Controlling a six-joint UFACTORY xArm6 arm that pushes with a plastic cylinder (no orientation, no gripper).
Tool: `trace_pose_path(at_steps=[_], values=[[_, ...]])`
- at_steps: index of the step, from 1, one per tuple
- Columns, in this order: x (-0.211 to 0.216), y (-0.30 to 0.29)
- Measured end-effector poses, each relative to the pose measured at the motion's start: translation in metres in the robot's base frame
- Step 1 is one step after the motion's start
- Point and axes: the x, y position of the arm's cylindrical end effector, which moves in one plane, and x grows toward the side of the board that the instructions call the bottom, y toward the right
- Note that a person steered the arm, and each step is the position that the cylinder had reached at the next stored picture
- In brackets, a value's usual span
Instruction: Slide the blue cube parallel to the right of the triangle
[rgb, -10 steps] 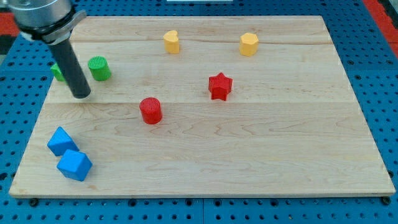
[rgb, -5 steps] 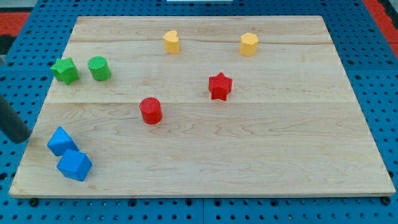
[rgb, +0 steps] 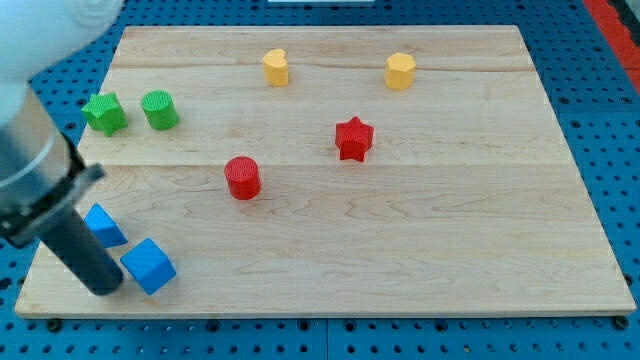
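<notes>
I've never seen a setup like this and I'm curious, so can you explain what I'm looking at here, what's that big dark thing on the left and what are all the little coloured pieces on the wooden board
This is a robot arm with no hand. It ends in a straight dark rod, and its lower end, my tip, slides on the board to push things. Nothing is held.

There is one camera, looking down at a slant on a wooden board set on a blue pegboard; its mounting is unknown.

On the board lie small blocks. At the view's bottom left is a blue cube, just right of my tip and seemingly touching it, and a second blue block, partly hidden behind the rod. At the upper left sit a green star and a green cylinder. Near the middle are a red cylinder and a red star. Along the top are two yellow blocks.
</notes>
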Motion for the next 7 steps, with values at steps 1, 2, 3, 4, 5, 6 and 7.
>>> trace_pose_path(at_steps=[1,2,3,4,5,6,7], values=[[-0.018,0.034],[-0.018,0.119],[-0.018,0.171],[-0.020,0.205],[-0.020,0.213],[-0.020,0.214],[-0.046,0.157]])
